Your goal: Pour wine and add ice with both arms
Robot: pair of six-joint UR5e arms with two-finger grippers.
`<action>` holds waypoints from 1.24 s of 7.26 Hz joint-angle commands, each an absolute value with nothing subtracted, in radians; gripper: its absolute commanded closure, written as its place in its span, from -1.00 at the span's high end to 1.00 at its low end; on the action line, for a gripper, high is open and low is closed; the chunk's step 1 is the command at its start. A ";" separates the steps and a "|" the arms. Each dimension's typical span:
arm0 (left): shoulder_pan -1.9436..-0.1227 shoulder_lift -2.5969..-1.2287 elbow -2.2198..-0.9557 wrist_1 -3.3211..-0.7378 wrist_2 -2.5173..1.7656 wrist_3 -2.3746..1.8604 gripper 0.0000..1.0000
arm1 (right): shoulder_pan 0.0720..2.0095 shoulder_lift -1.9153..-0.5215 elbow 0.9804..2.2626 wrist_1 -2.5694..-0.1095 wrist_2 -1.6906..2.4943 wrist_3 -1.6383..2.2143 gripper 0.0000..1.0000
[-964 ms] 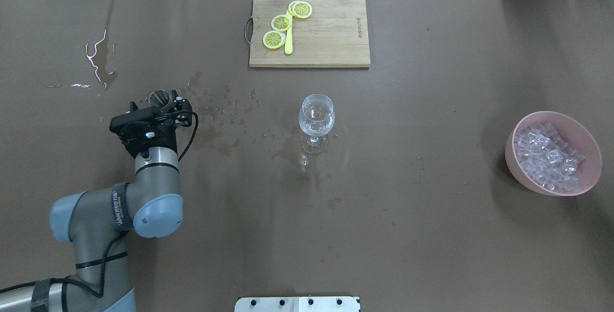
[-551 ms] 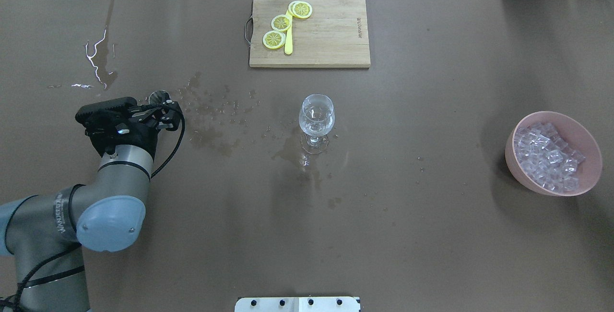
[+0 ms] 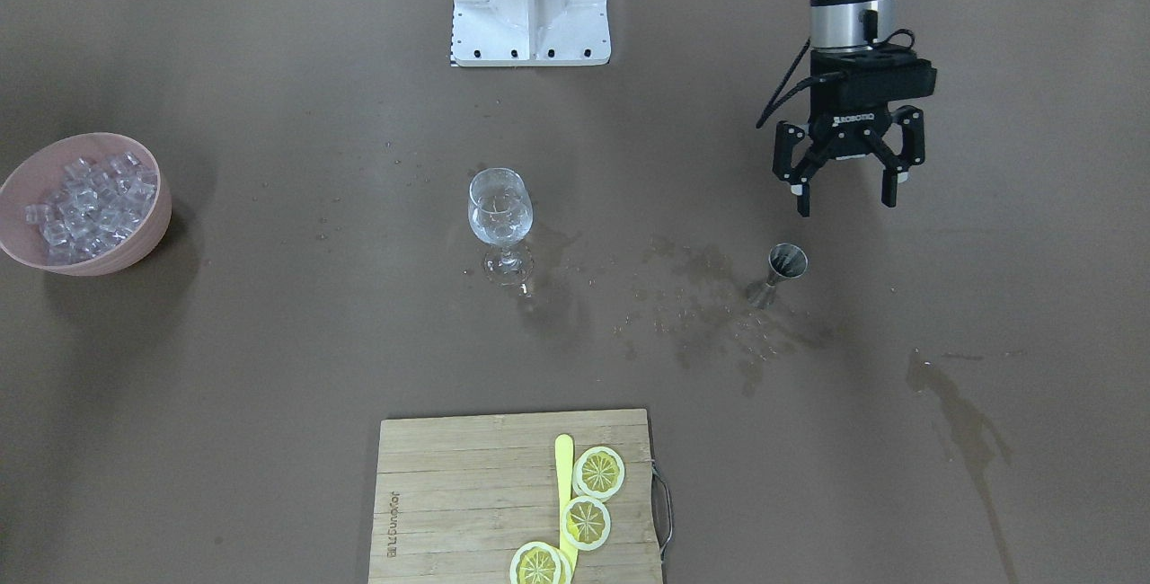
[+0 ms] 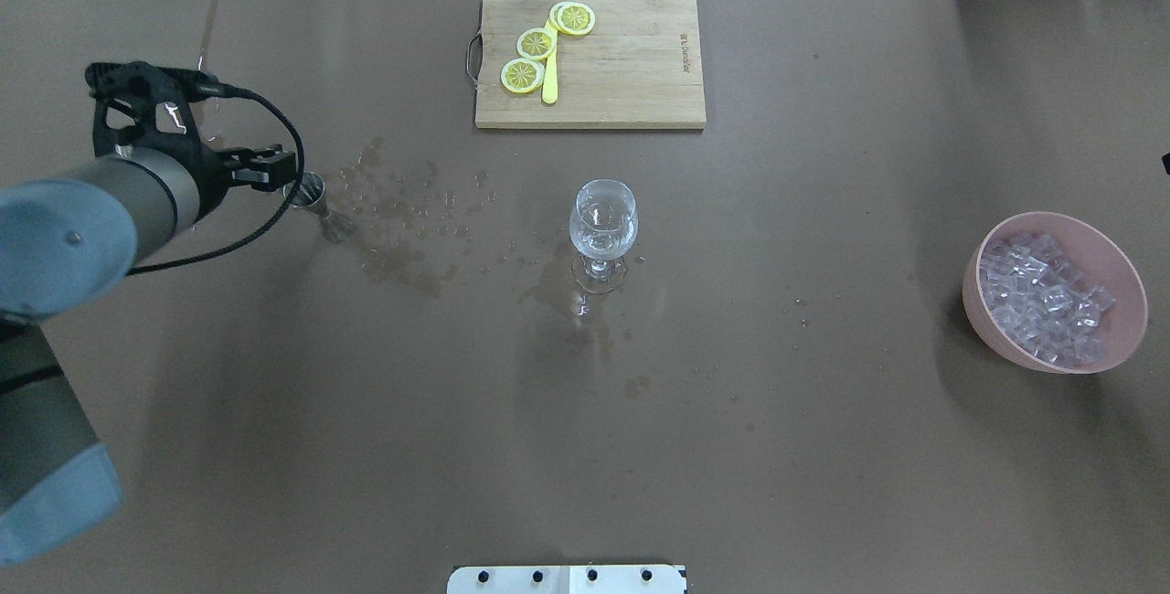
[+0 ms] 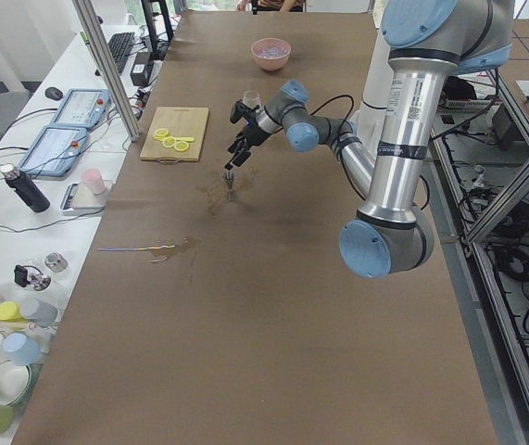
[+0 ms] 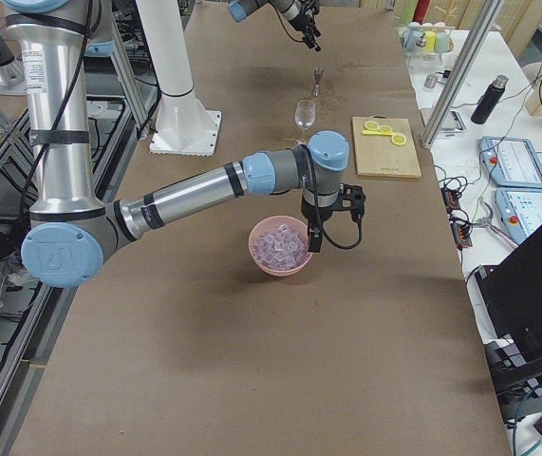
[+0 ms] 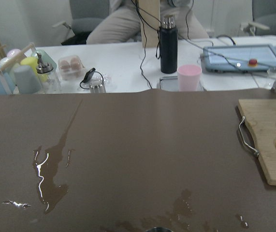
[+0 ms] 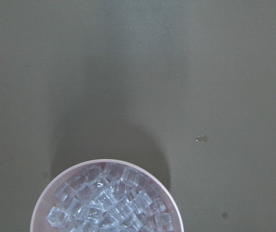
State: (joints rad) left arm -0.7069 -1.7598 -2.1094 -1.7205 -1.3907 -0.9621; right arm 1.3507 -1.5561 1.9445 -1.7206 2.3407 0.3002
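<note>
Steel cup (image 3: 788,261) stands free near the spread-open left gripper (image 3: 844,199); wine (image 3: 499,217) sits in the glass (image 3: 499,189) mid-table. Right gripper (image 6: 312,239), open, hangs by the ice (image 3: 85,198) at right; slick cubes could slip.

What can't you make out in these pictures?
- Right gripper: shows only in the exterior right view, small; fingers open, though.
- Glass: fill level unreadable, clear liquid in clear glass, every view.
- Jigger: inside too small in front-facing view; cut off by left wrist view's bottom edge.
</note>
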 commanded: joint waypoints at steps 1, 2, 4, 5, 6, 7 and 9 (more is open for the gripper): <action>-0.987 -1.759 -2.053 -1.715 -1.810 -0.694 0.98 | 1.206 -1.617 1.979 -1.500 2.259 0.456 1.00; -1.096 -1.808 -1.974 -1.709 -1.945 -0.661 0.98 | 1.151 -1.661 1.977 -1.414 2.234 0.494 1.00; -1.196 -1.890 -1.893 -1.655 -2.088 -0.492 0.98 | 1.068 -1.693 1.970 -1.378 2.192 0.511 0.99; -1.206 -1.890 -1.887 -1.655 -2.088 -0.488 0.98 | 1.039 -1.709 1.967 -1.378 2.192 0.514 0.98; -1.206 -1.890 -1.882 -1.654 -2.086 -0.483 0.98 | 1.022 -1.709 1.962 -1.376 2.188 0.509 0.94; -1.206 -1.891 -1.881 -1.654 -2.086 -0.482 0.98 | 0.987 -1.706 1.950 -1.377 2.146 0.505 0.86; -1.206 -1.893 -1.881 -1.654 -2.086 -0.482 0.98 | 0.963 -1.697 1.930 -1.376 2.131 0.502 0.83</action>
